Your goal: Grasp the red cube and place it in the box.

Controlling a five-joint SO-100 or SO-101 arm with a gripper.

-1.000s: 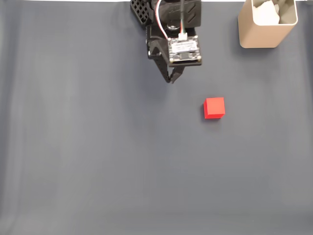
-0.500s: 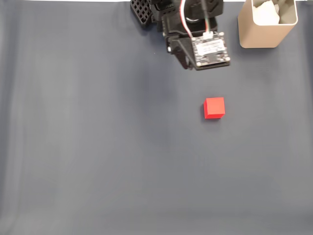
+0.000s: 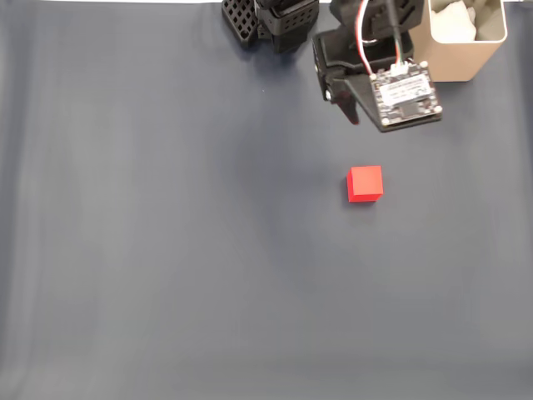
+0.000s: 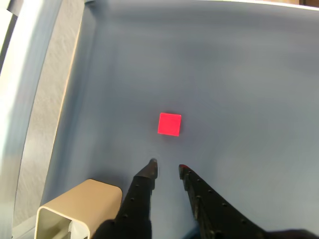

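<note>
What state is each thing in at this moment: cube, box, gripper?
red cube: lying flat on the dark mat, free, not touched by anything.
box: upright, open at the top, something white inside.
gripper: empty, fingers slightly apart, short of the cube in the wrist view.

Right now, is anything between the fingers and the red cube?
No. In the wrist view only bare dark cloth separates the gripper from the red cube.

Black arm (image 3: 350, 58) — exposed circuit board (image 3: 405, 96), red-and-white cable (image 3: 364, 46).
</note>
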